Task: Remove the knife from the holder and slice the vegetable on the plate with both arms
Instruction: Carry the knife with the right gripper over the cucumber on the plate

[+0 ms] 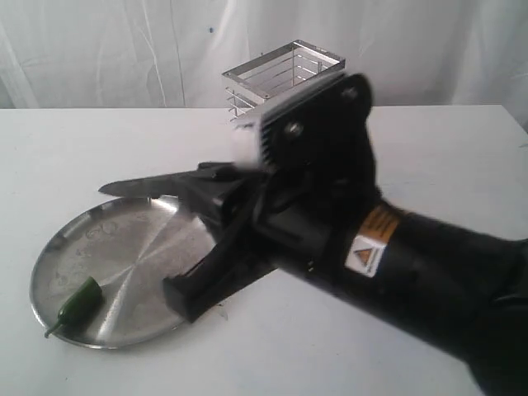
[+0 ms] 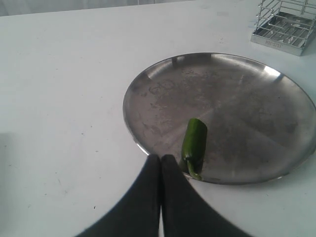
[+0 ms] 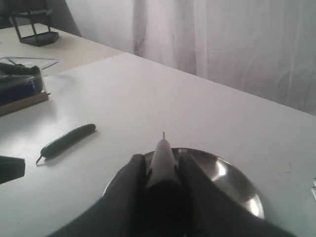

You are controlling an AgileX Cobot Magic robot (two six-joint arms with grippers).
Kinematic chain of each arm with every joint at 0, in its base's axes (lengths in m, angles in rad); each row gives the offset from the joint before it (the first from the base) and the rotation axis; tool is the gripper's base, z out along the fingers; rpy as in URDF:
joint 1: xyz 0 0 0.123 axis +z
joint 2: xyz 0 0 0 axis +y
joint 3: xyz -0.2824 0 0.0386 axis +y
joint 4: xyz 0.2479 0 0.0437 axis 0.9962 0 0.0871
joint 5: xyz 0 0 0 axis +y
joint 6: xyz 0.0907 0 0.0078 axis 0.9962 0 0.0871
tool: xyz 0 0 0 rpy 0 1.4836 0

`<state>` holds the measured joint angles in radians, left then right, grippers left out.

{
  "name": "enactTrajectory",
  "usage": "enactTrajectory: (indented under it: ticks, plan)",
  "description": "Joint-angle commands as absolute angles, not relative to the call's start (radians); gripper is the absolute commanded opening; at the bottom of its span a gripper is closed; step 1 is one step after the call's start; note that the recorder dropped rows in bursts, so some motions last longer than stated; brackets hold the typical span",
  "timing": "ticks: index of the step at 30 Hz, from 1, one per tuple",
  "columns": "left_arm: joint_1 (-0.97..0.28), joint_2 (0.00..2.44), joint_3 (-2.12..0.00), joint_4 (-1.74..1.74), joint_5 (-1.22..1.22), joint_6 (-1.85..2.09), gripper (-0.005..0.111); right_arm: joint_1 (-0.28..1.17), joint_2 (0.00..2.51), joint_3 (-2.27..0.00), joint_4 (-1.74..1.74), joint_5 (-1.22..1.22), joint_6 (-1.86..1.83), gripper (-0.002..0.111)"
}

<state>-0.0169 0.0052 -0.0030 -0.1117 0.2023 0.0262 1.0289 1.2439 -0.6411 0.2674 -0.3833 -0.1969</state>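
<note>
Clearly the knife (image 3: 163, 148) sits inside the right claw (image 3: 162, 159).

You've got the plate (image 1: 124, 247) front-left on the counter (image 1: 82, 148), chili pepper (image 1: 80, 299) on it by the near-left rim, holder (image 1: 280, 70) behind-right, knife (image 1: 144, 188) over its far rim.

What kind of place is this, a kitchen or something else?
Probably a robot test bench rather than a kitchen: a white table backed by white curtains, with a steel plate, one green chili pepper and a wire holder set out before a robot arm.
</note>
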Motion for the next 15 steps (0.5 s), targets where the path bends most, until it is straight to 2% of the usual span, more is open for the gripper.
enactTrajectory:
  ticks: [1, 15]
  plan:
    - [-0.024, 0.000, 0.000, -0.116, 0.201, 0.026, 0.000, 1.096, 1.352, -0.636, 0.236, -0.563, -0.203, 0.000]
    - [-0.024, 0.000, 0.000, -0.116, 0.201, 0.026, 0.000, 1.158, 1.617, -0.636, 0.347, -0.816, -0.214, 0.000]
